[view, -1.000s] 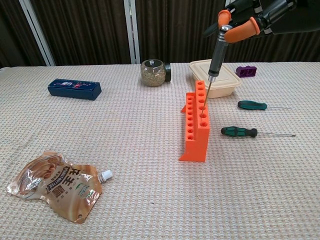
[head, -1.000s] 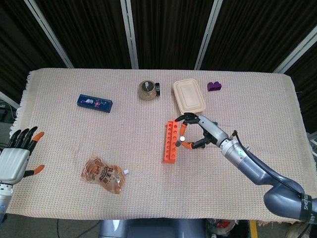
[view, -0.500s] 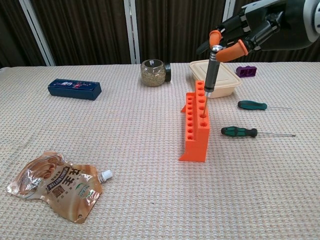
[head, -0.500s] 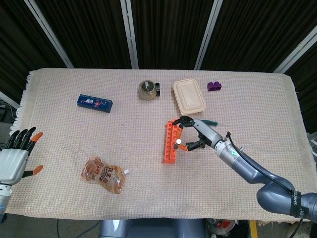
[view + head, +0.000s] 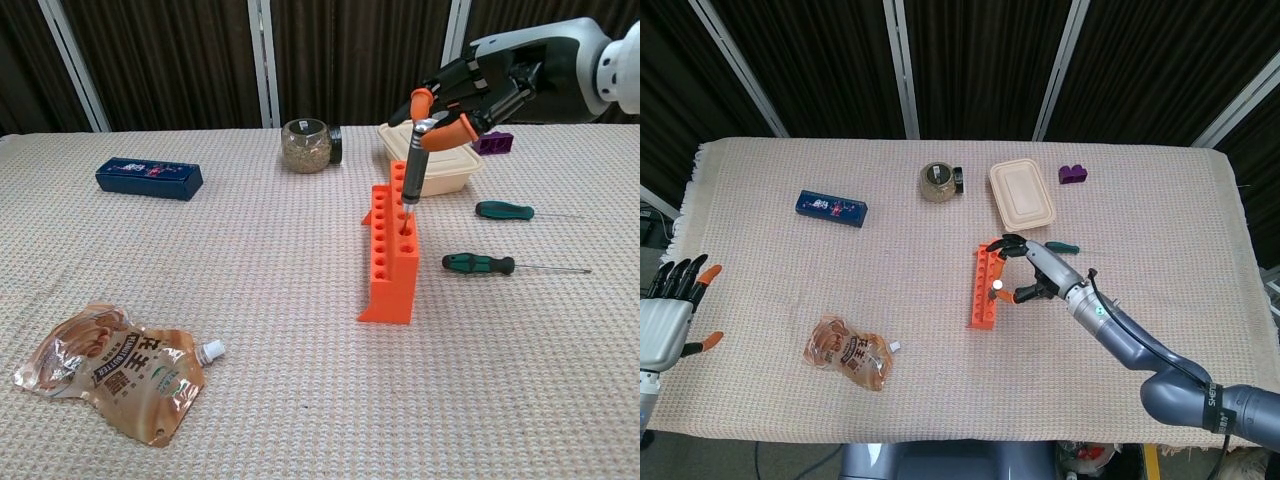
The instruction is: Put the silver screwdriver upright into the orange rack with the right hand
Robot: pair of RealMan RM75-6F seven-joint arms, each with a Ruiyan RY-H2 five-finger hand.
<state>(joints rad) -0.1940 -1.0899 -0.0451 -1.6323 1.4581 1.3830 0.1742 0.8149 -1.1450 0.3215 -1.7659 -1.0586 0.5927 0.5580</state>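
Note:
The silver screwdriver [image 5: 413, 165] stands upright with its shaft down in a hole of the orange rack [image 5: 391, 250]; from above its round top [image 5: 996, 285] shows over the rack [image 5: 984, 290]. My right hand [image 5: 470, 90] pinches the top of the handle between orange-tipped fingers, also seen in the head view [image 5: 1033, 270]. My left hand [image 5: 668, 315] hovers at the table's left edge with fingers spread and nothing in it.
Two green-handled screwdrivers [image 5: 480, 264] [image 5: 505, 210] lie right of the rack. A beige lidded box [image 5: 1021, 193], a jar [image 5: 937, 181], a purple block [image 5: 1072, 174], a blue box [image 5: 831, 208] and a snack pouch [image 5: 848, 352] lie around the cloth.
My right hand has come down with the silver screwdriver, and its shaft has sunk deeper into the rack hole. The left hand has stayed in place.

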